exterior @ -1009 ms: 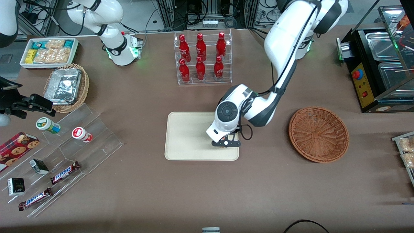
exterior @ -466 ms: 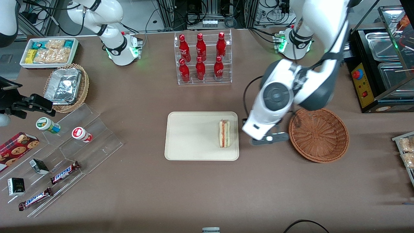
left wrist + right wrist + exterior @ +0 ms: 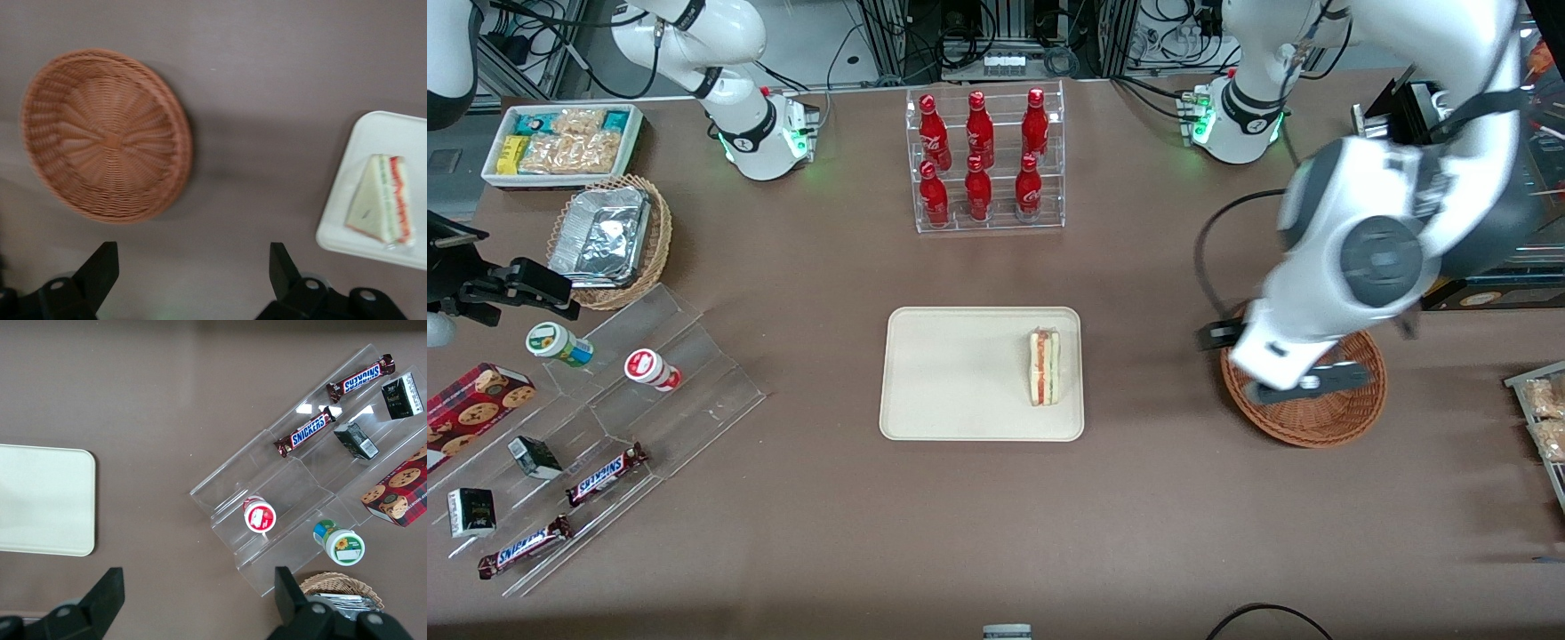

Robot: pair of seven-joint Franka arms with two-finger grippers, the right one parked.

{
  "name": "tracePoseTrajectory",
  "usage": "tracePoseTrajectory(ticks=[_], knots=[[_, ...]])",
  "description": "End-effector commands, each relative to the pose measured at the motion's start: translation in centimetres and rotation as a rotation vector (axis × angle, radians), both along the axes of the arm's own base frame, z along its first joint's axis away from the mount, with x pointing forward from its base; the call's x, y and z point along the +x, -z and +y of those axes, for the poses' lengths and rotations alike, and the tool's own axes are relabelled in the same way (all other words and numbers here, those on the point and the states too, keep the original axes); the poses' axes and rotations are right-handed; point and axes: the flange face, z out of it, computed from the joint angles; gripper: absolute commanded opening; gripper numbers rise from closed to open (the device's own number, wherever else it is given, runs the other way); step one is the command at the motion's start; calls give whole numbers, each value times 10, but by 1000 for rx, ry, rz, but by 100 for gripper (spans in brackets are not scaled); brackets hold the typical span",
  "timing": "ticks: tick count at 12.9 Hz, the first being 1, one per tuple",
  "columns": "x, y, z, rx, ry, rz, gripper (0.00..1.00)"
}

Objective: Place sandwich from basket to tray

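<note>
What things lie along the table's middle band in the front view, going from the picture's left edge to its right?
Foil-tray basket → bottle rack → tray → sandwich → open claw above the basket.

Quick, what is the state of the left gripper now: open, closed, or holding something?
Left gripper: open, holding nothing, above the basket. The sandwich lies on the tray.

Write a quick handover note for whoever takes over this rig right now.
Pincer: open, holding nothing, up above the basket.
Sandwich: lying on the tray, near the tray edge closest to the basket.
Basket: holds nothing.
Done: sandwich is out of the basket and on the tray.
Left: nothing for the sandwich; only parking the arm, if wanted.
</note>
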Motion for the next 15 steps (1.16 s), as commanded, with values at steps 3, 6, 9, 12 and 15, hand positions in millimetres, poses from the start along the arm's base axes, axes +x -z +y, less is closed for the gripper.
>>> tracePoseTrajectory(ticks=[3, 6, 9, 12, 15], knots=[[-52, -74, 77, 7, 4, -29, 100], [-76, -114, 91, 0, 66, -61, 100], [-96, -133, 90, -18, 111, -83, 100], [-96, -125, 100, -102, 86, -110, 100], [-99, -128, 104, -103, 126, -120, 100]])
